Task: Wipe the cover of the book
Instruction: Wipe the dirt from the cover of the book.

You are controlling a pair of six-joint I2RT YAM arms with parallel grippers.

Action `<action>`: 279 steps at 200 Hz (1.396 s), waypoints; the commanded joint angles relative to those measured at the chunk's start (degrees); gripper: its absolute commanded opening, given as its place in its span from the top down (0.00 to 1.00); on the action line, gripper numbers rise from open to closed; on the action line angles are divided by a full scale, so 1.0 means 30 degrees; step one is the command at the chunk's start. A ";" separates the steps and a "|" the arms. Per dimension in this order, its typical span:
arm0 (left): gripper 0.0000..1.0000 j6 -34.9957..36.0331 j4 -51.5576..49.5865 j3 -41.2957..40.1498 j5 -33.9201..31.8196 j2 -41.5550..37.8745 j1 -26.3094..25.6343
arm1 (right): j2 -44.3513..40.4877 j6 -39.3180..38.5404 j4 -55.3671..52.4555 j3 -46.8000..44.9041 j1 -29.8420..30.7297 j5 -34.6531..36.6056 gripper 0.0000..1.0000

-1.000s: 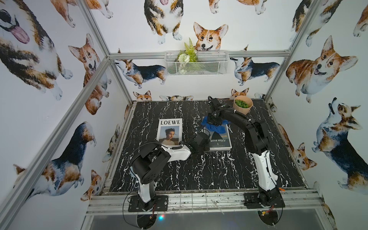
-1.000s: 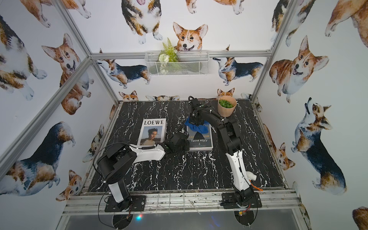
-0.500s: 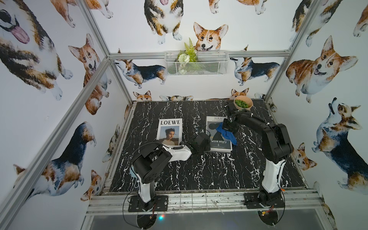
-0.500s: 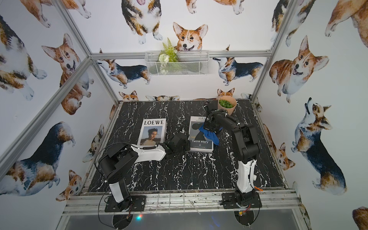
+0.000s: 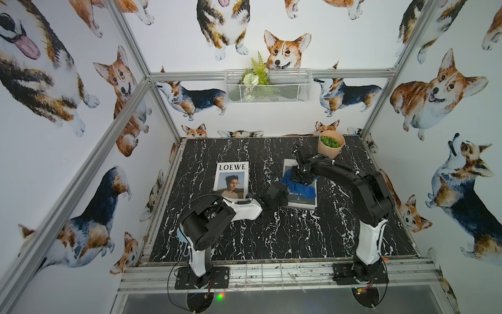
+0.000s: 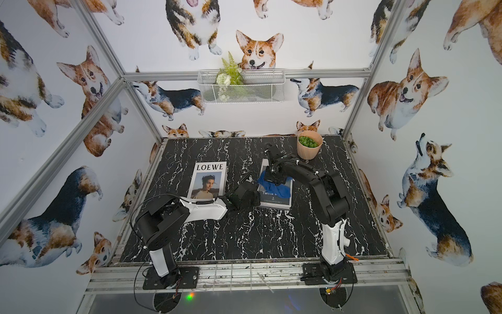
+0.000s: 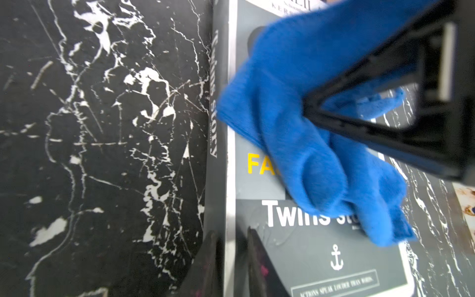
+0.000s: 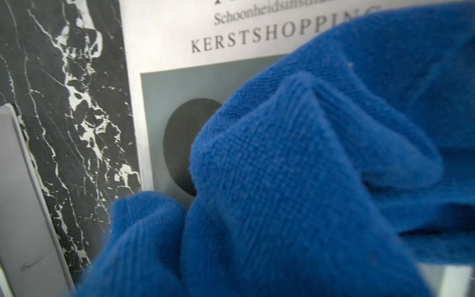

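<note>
A grey book [image 5: 302, 199] [image 6: 275, 200] titled "Twins story" lies flat on the black marble table [image 5: 271, 231]. A blue cloth [image 5: 300, 188] [image 6: 275, 187] [image 7: 295, 123] [image 8: 295, 180] is spread over the cover's middle. My right gripper [image 5: 296, 178] [image 6: 271, 178] is shut on the cloth and presses it onto the cover; in the right wrist view the cloth hides its fingers. My left gripper [image 5: 280, 193] [image 6: 252, 196] [image 7: 231, 259] sits at the book's spine edge, shut on that edge, with one finger on the cover and one against the spine.
A LOEWE magazine [image 5: 232, 180] [image 6: 207, 181] lies left of the book, behind the left arm. A tan pot of green plants [image 5: 330, 145] [image 6: 309, 146] stands at the back right, close behind the right arm. A wire basket [image 5: 267, 88] hangs on the back wall.
My right gripper dragged the cloth from the cover's left side to its right edge, then back toward the left and middle. The left arm and the book have stayed put.
</note>
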 commanded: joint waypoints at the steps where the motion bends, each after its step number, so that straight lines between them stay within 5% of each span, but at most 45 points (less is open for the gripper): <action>1: 0.76 -0.0252 -0.3653 -0.0272 0.1040 0.0316 -0.0123 | -0.1391 0.0135 -0.2497 -0.1167 -0.0615 0.1334 1.00; 57: 0.76 -0.0372 -0.3581 -0.0322 0.1011 0.0347 -0.0171 | -0.4397 0.1297 -0.2017 -0.4249 -0.0235 0.1058 1.00; 130: 0.76 -0.0374 -0.3732 -0.0217 0.1059 0.0222 -0.0180 | -0.0836 0.2468 -0.0296 -0.2783 0.2302 -0.1401 1.00; 237: 0.76 -0.0402 -0.3663 -0.0389 0.1070 0.0251 -0.0183 | -0.6127 0.1832 -0.2003 -0.7307 0.0025 0.0554 1.00; 279: 0.76 -0.0490 -0.3648 -0.0365 0.1040 0.0256 -0.0171 | -0.3984 0.2772 -0.0881 -0.5954 0.2350 -0.0491 1.00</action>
